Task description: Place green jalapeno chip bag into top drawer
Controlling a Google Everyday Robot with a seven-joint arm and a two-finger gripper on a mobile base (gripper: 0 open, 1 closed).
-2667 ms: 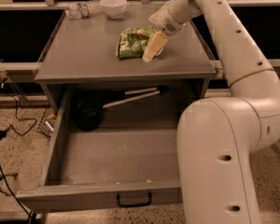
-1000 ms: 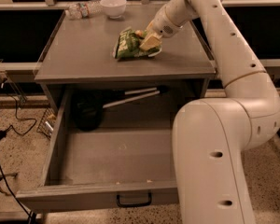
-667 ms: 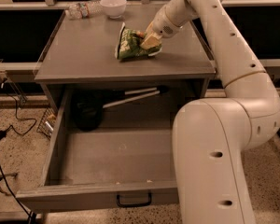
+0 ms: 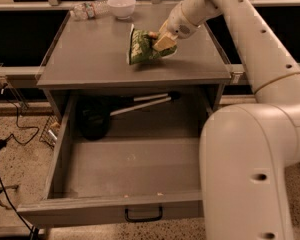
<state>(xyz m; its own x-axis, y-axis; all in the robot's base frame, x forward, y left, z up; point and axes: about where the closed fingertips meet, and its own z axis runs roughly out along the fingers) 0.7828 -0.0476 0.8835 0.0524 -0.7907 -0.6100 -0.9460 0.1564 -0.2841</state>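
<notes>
Jaws of the gripper (image 4: 159,40) pinch the right edge of the green jalapeno chip bag (image 4: 140,48), which is tipped upright just right of the middle of the cabinet top (image 4: 90,59). Best lift it clear, then carry it near and lower it into the open top drawer (image 4: 115,208). A moment ago the bag lay flatter.

Upper centre of frame: green jalapeno chip bag (image 4: 142,46) lay flat on cabinet top (image 4: 90,59) earlier, now tipped up on edge with left end raised. Gripper (image 4: 161,41) shifted slightly up and left, from beside bag onto bag's right end, now pinching it. Bag's lower edge seems lifted clear of top, shadow beneath; contact hard to judge.
</notes>
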